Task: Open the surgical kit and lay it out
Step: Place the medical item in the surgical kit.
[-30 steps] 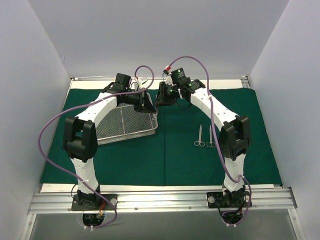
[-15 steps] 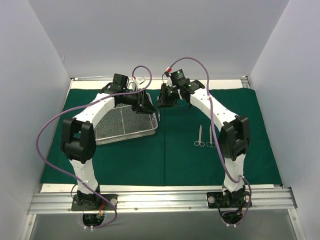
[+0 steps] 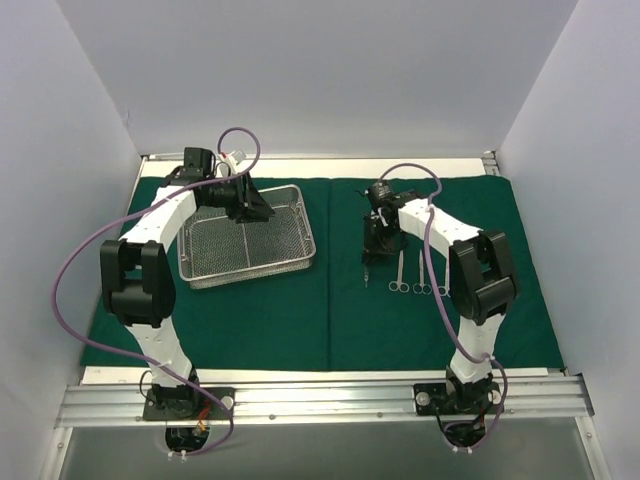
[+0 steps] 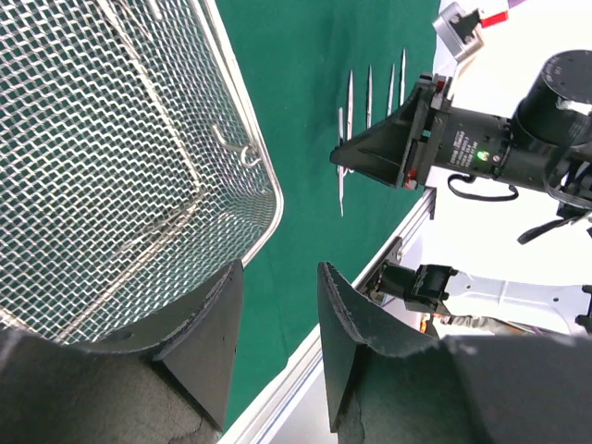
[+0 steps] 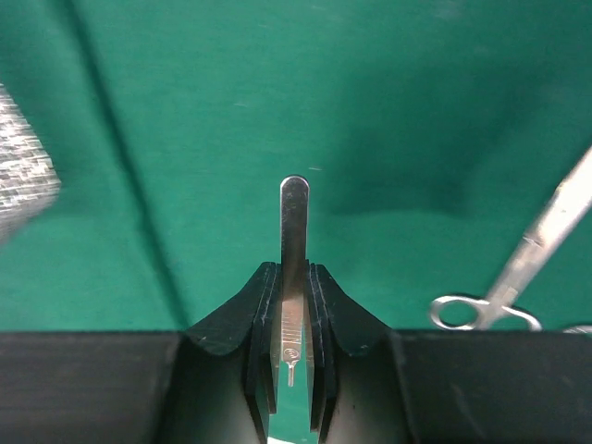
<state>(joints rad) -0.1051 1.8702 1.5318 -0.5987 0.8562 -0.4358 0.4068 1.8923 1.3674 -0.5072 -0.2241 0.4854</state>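
"Looking at the right gripper (image 5: 293, 277), what's it got?"

"It's pinched shut on a thin, flat steel tool (image 5: 293, 208). The round end pokes out ahead of the fingers, with the cloth (image 5: 185, 111) close beneath."

"Easy to handle?"

"Light and stiff, I'd say, but polished, so likely slippery. Gripping the flat faces suits it. The scissors (image 3: 399, 272) lying just to that hand's right are best taken on the shank by the rings, I reckon."

"And the cloth?"

"Soft green weave, spread flat. It should give a little under steel."

"The other hand?"

"The left gripper (image 4: 279, 277) hangs with jaws apart, nothing in them. Under it and ahead sits the tray (image 4: 139, 111), rigid wire mesh with a rounded rim. A ringed piece (image 4: 242, 155) seems to lie in there."
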